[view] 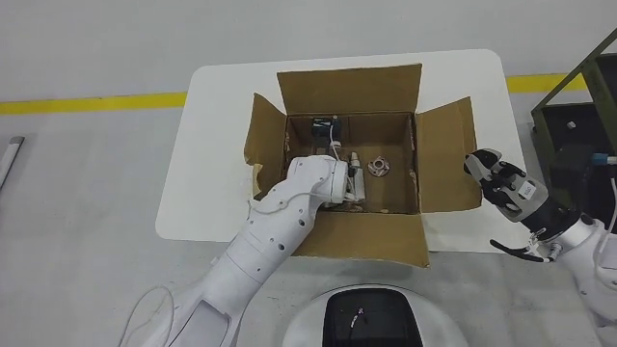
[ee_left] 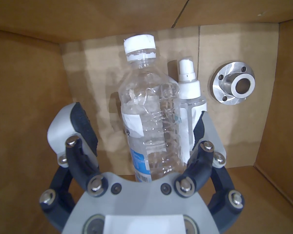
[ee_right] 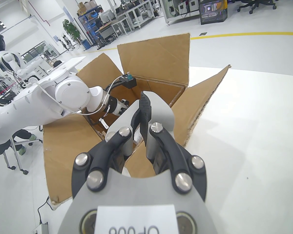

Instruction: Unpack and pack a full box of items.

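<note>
Here, the left gripper (ee_left: 141, 118) is held inside the box (view: 349, 90), jaws spread wide astride a bottle (ee_left: 149, 132), with nothing clamped. A spray bottle (ee_left: 189, 86) is seen just beside it, and a flange (ee_left: 233, 83) at their 2 o'clock. The right gripper (view: 494, 175), closed and empty, is held at the box's 3 o'clock.

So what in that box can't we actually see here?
- Base of the water bottle, left wrist view: behind the left gripper.
- Lower half of the spray bottle, same view: behind the water bottle and a finger.
- Water bottle, top view: largely under the left arm.
- Floor of the box, right wrist view: blocked by its flaps and the right gripper.
</note>
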